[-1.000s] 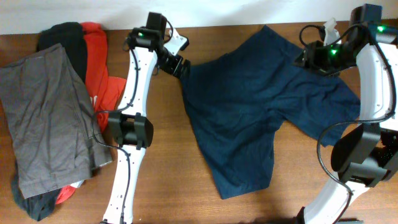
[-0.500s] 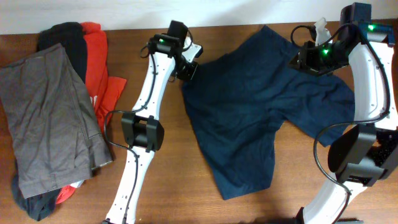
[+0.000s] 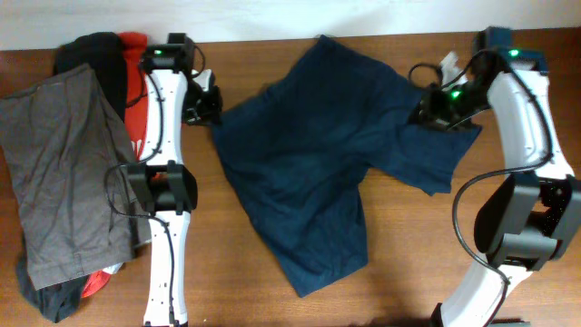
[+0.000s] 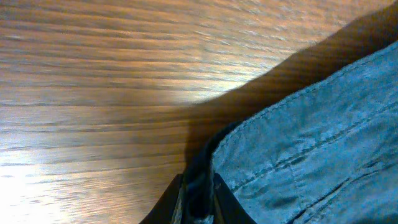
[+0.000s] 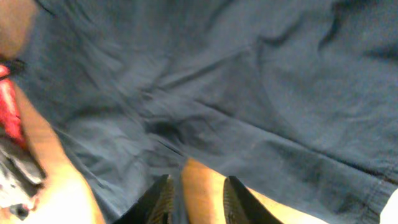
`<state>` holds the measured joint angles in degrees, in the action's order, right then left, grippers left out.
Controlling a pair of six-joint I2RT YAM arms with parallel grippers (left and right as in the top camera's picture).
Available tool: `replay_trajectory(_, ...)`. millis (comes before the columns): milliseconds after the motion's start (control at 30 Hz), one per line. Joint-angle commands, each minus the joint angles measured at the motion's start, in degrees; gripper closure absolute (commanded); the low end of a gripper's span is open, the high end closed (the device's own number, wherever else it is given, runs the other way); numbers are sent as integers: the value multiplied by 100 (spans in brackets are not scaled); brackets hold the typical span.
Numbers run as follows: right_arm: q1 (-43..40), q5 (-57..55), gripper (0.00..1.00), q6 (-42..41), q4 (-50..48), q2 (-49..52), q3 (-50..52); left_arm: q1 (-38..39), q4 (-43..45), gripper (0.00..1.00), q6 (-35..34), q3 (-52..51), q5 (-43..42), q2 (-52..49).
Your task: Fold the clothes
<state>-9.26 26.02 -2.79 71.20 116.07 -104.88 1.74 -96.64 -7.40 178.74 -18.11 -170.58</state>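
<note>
Precariously, left end effector (image 4: 196,202) pinches hem of navy shorts (image 3: 309,154), spread mid-frame on bench (image 3: 408,272); right end effector (image 5: 194,193) gapes over leg. Thin hem bite may slip, bunching cloth.

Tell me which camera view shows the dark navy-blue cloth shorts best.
The overhead view: the dark navy-blue cloth shorts lie spread out there, both legs visible. The left wrist view shows only a stitched edge; the right wrist view shows much of them, but not the whole.
</note>
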Motion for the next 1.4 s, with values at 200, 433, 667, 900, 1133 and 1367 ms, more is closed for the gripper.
replay_trajectory(200, 579, -280, 78, -573, -1064, -133, 1637, -90, -7, 50, 221, 24, -216, 918)
replay_trajectory(433, 656, -780, 83, -990, -1829, -133, 2616, -79, 2, 27, 260, 24, 358, 1784)
replay_trajectory(667, 623, -1766, 84, -1423, -2752, -133, 3206, -79, 140, 27, 319, 24, 802, 2321)
replay_trajectory(900, 210, -2485, 84, -1401, -3611, -103, 3491, -79, 138, 27, 448, 24, 973, 2350)
replay_trajectory(1133, -564, -2586, 84, -1204, -4769, 181, 3493, -79, 142, 27, 450, 24, 1049, 2350)
replay_trajectory(1367, -1099, -2288, 82, -876, -5355, 299, 3338, -37, 142, 27, 455, 22, 1045, 2347)
